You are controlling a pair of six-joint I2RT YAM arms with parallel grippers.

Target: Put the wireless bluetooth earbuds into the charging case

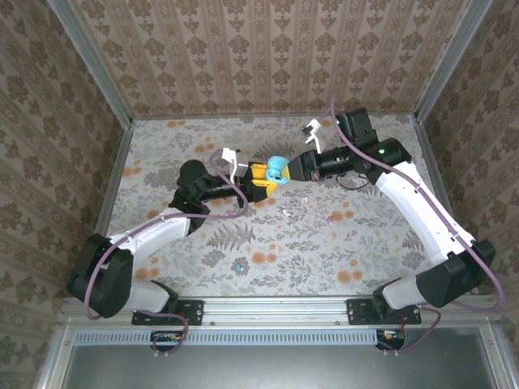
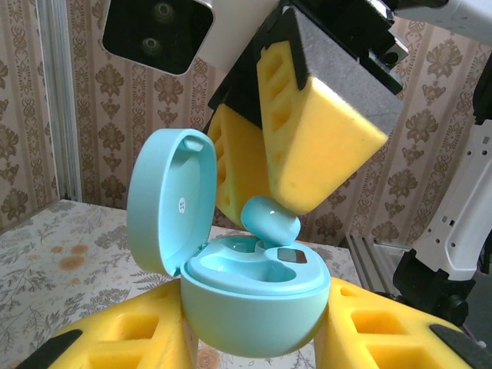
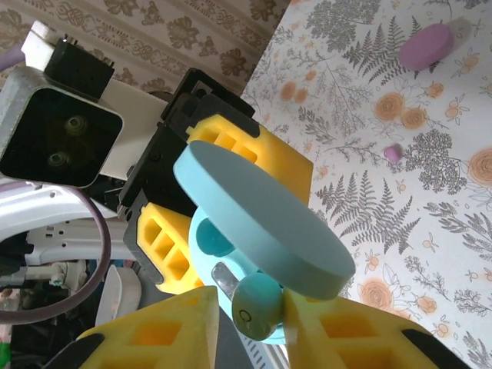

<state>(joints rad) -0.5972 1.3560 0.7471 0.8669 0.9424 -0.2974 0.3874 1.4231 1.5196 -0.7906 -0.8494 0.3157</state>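
Table (image 1: 324, 251): pale cloth, printed grey ferns, orange blossoms. Walls (image 1: 268, 57) on three sides: brown damask wallpaper. Aluminium frame posts (image 1: 87, 61) at back corners, leaning outward in top view. Aluminium rail (image 1: 276, 306) along near table edge, ribbed grey strip (image 1: 276, 336) just below.

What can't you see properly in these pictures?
- Right wrist view: the lid hides most of the teal charging case's inside.
- Left wrist view: the teal earbud covers the socket under it.
- Wrist views: whether the right claw is pinching the earbud; the contact is unclear.
- Top view: the specks on the table are too small to name.
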